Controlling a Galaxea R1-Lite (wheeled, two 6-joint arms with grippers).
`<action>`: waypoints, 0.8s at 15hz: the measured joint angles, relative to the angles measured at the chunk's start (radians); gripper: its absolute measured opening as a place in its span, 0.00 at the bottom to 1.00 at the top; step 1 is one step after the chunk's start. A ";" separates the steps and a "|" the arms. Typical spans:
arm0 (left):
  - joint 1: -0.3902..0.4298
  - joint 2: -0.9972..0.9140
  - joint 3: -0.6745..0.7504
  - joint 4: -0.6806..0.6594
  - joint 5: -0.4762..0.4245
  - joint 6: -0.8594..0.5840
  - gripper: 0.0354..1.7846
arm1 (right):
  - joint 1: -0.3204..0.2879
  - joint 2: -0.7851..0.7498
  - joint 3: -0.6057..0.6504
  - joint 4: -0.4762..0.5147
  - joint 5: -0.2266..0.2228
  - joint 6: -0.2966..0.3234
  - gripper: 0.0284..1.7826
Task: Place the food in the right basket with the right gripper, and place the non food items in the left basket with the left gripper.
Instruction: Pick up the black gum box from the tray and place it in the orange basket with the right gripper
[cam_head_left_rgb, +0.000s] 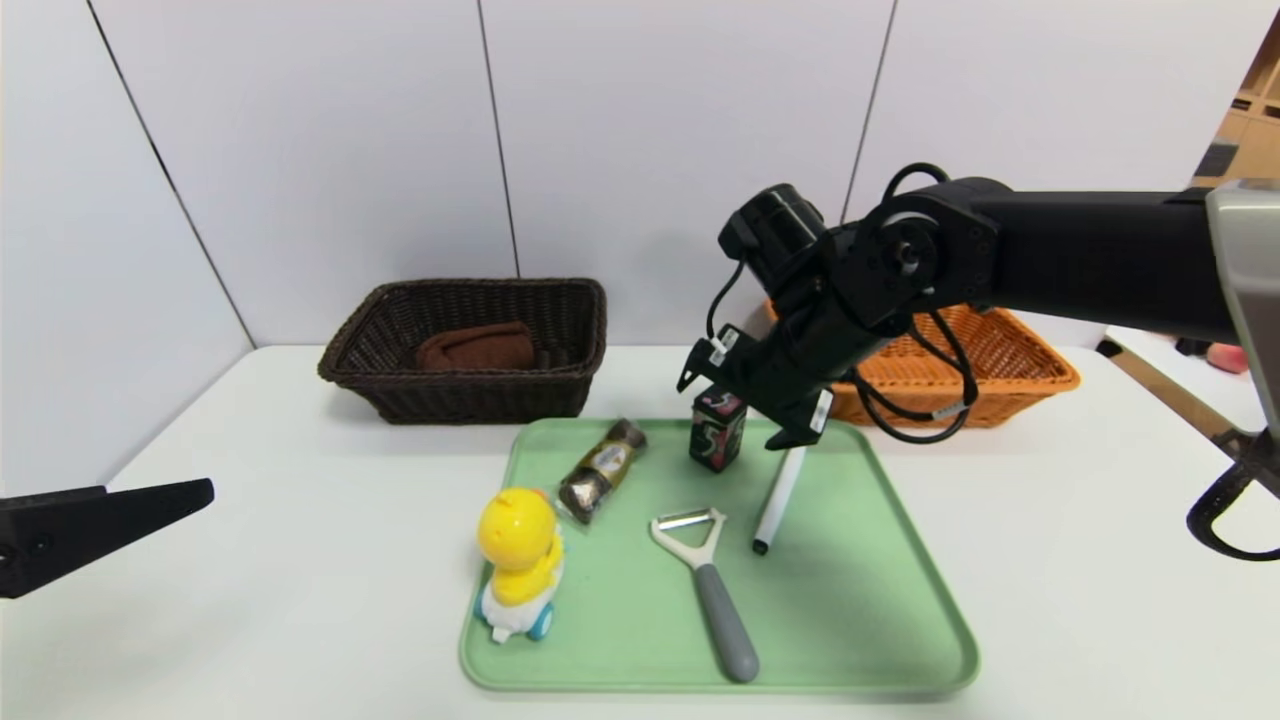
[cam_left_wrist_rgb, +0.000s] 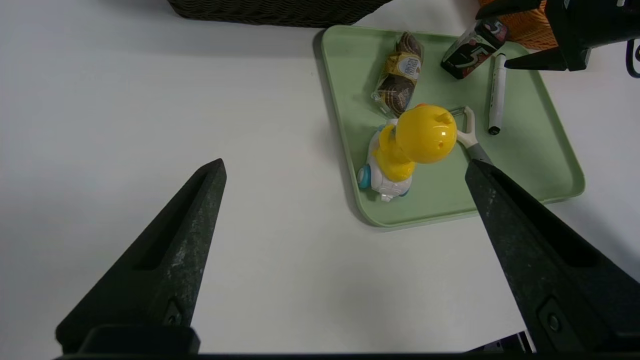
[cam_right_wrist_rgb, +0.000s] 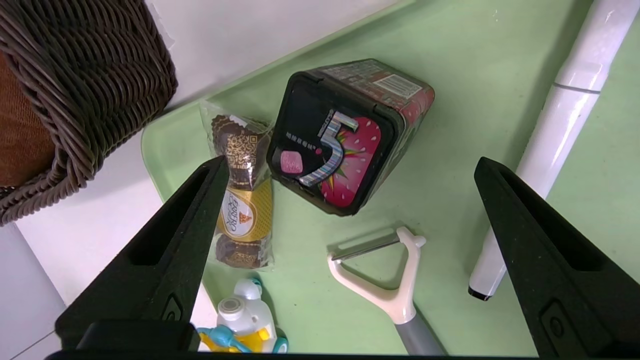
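The right gripper hangs over the far part of the green tray, just above the gum box, and its two fingers are spread wide with nothing between them. In the right wrist view the gum box shows between the fingers but no finger touches it. The gum box stands upright on the tray, between the chocolate pack on its left and the white marker on its right. The peeler lies in the middle of the tray with the grey handle toward the robot. The yellow duck toy stands on the left edge of the tray.

The left gripper stays high over the white table, well apart from the tray, also released and empty.

The dark brown basket stands behind the tray on the left with a brown cloth item inside. The orange basket stands behind on the right, partly hidden by the right arm
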 joint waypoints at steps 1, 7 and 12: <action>-0.001 0.002 0.001 0.000 0.000 0.000 0.94 | -0.001 0.003 0.000 -0.009 0.001 0.000 0.95; -0.001 0.007 0.011 0.001 0.000 -0.001 0.94 | 0.009 -0.021 0.001 -0.008 -0.032 -0.082 0.95; 0.000 0.001 0.013 0.000 0.000 -0.002 0.94 | 0.017 -0.089 0.025 -0.002 -0.117 -0.241 0.95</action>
